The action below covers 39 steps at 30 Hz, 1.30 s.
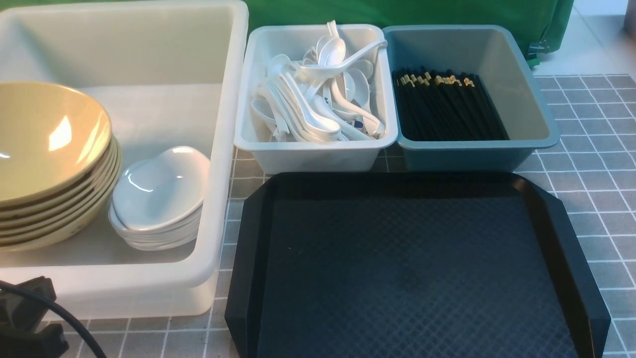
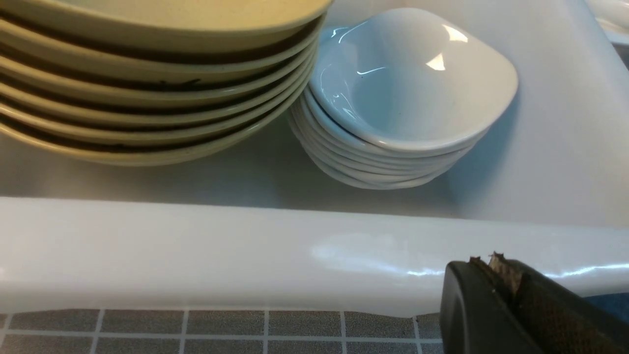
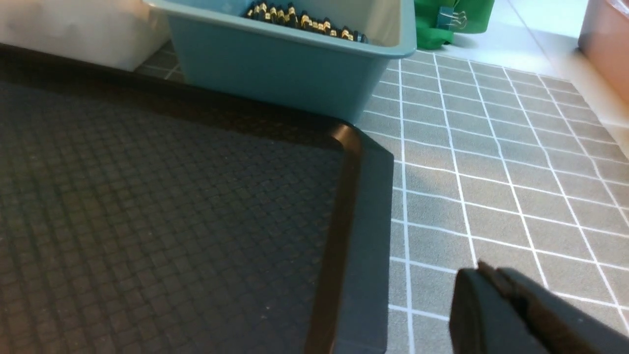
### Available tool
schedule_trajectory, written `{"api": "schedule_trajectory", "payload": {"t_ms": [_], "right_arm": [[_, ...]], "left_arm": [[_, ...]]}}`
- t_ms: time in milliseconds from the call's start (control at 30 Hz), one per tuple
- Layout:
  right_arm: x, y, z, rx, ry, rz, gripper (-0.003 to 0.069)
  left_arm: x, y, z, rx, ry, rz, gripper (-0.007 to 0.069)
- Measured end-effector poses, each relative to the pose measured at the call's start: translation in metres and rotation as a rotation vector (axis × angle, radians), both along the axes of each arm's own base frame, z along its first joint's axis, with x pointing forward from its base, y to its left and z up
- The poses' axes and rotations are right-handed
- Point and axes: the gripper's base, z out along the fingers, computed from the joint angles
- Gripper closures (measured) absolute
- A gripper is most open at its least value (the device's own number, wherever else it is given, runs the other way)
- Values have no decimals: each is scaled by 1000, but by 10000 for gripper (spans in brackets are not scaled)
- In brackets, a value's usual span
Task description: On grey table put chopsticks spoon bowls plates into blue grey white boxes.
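Several yellow-olive bowls (image 1: 44, 164) (image 2: 147, 83) are stacked in the large white box (image 1: 213, 149) (image 2: 196, 250), with a stack of small white plates (image 1: 159, 199) (image 2: 403, 98) beside them. Many white spoons (image 1: 318, 94) fill the grey-white box (image 1: 318, 154). Black chopsticks (image 1: 447, 107) (image 3: 300, 19) lie in the blue box (image 1: 472, 154) (image 3: 275, 69). My left gripper (image 2: 484, 268) is shut and empty, just outside the white box's near rim. Over the grey table (image 1: 596, 164) (image 3: 491, 172), right of the black tray, my right gripper (image 3: 486, 273) is shut and empty.
A black diamond-textured tray (image 1: 412, 263) (image 3: 147, 196) lies in front of the two smaller boxes with nothing on it. Green cloth (image 1: 397, 12) hangs behind the boxes. Part of my left arm and its cable (image 1: 30, 318) show at the front left corner.
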Motion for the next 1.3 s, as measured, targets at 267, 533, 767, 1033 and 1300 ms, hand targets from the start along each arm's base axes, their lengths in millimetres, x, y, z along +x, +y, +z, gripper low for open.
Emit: {"api": "schedule_trajectory", "payload": {"t_ms": [267, 533, 767, 1033, 1300], "right_arm": [[0, 0, 0, 0, 0, 0, 622], [0, 0, 0, 40, 2, -10, 620], [0, 0, 0, 56, 2, -13, 620], [0, 0, 0, 56, 2, -14, 615], [0, 0, 0, 56, 2, -14, 603]], "left_arm": [[0, 0, 0, 0, -1, 0, 636], [0, 0, 0, 0, -1, 0, 636], [0, 0, 0, 0, -1, 0, 636], [0, 0, 0, 0, 0, 0, 636], [0, 0, 0, 0, 0, 0, 636]]}}
